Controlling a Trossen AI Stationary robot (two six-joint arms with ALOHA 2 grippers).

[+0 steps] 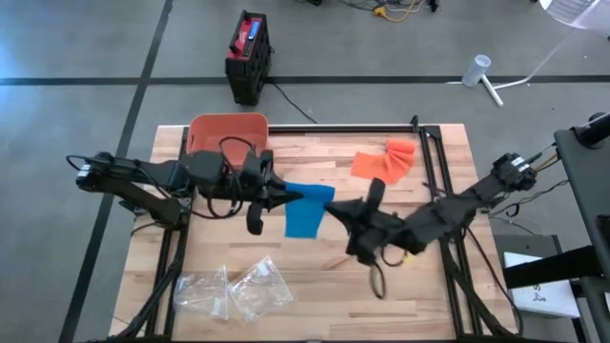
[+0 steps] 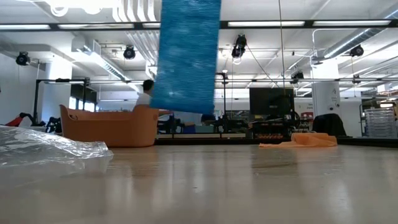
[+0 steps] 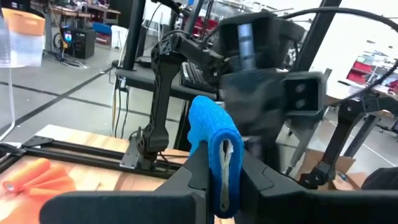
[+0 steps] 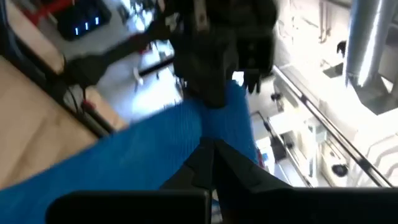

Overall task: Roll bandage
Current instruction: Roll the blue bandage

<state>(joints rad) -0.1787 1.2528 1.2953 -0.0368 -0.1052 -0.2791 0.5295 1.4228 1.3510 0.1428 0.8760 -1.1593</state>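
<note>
Two pincers, blue bandage (image 1: 309, 211) stretched crosswise between.

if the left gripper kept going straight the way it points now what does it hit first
Probably the right gripper, facing it across the blue bandage that both hold. The left gripper points rightward at it, though depth is uncertain.

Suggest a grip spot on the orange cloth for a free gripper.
Take the orange cloth at its fanned, bunched end near the table's back edge, coming straight down. The gathered folds there likely give the fingers more to pinch than the flat part does.
</note>
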